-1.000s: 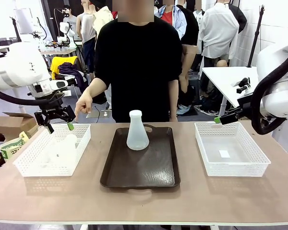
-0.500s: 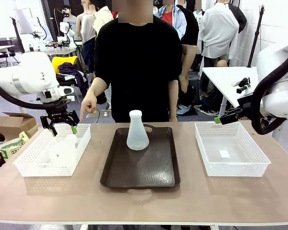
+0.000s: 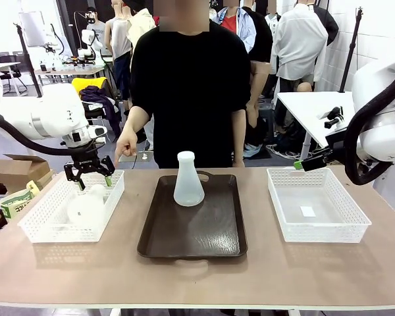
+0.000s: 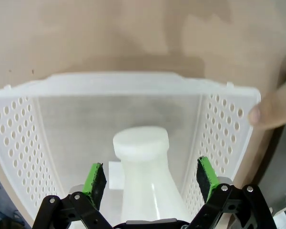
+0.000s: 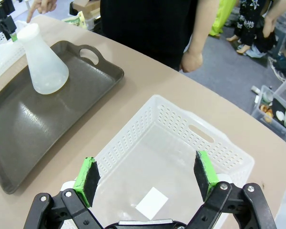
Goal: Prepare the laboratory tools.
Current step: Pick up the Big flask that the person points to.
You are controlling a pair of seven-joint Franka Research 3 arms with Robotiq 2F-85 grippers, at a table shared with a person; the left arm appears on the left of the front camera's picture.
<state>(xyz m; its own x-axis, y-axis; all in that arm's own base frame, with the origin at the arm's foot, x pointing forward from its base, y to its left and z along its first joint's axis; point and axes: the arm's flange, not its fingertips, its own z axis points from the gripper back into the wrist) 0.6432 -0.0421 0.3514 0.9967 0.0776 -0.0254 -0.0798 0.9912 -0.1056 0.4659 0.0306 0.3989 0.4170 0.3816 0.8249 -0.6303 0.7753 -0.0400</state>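
One translucent whitish flask [image 3: 187, 181] stands upright at the far end of the dark brown tray [image 3: 217, 247]; the right wrist view shows this flask [image 5: 45, 67] too. A second flask [image 3: 86, 208] sits in the white left basket [image 3: 43, 230]. My left gripper [image 3: 89, 179] hangs open just above it. In the left wrist view the flask's neck [image 4: 140, 141] lies between the green pads [image 4: 94, 179], untouched. My right gripper [image 5: 147, 176] is open over the right basket [image 5: 219, 152], holding nothing.
A person stands at the far side of the table, one hand [image 3: 124, 143] pointing a finger [image 4: 271, 107] down at the left basket's far right corner. The right basket [image 3: 316, 204] holds only a small white label. The tray's near half is bare.
My left gripper has moved right and down, from beside the left basket's far edge to over the flask in it. The person's pointing hand has lowered slightly. The right arm is still.
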